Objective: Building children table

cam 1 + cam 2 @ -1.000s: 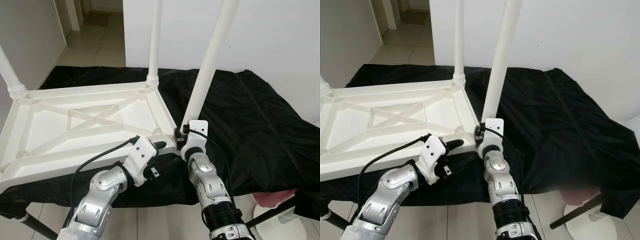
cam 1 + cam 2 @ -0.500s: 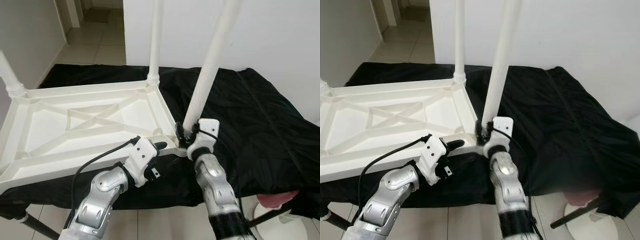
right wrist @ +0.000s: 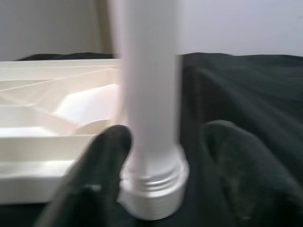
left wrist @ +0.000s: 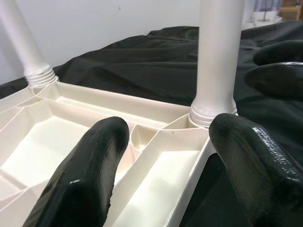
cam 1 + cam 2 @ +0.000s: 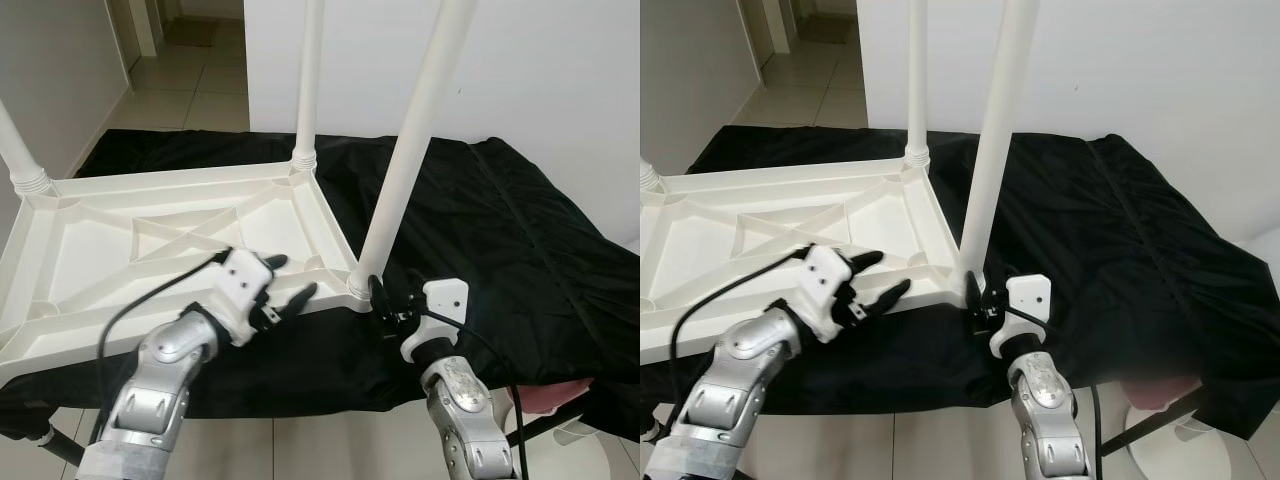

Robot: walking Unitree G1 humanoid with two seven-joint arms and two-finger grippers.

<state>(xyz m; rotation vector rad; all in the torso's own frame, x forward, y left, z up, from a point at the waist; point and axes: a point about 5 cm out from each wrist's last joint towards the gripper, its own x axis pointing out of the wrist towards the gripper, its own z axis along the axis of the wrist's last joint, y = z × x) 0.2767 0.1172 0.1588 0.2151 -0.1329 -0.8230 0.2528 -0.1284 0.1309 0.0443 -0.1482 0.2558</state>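
On the table: a black cloth (image 5: 500, 230) covers it, and the white children's table (image 5: 160, 250) lies upside down on the cloth, toward the table's left side and reaching to its near edge, ribbed underside up.
Legs: three stand upright in view — one at the far-left corner (image 5: 20, 150), one at the far-right corner (image 5: 308, 80), one at the near-right corner (image 5: 410, 150).
Near-right leg: its threaded base sits in the corner socket (image 4: 213, 111), just beside both pincers.
Left pincer (image 5: 285, 280): fingers spread open, holding nothing — it hovers over the children's table's near rim, just left of the near-right leg's base.
Right pincer (image 5: 382, 300): fingers (image 3: 94, 165) apart, one on each side of the leg's base; whether they touch it cannot be told.
Floor: pale tiles (image 5: 190, 90) beyond the table's far edge.
Writing: none readable.
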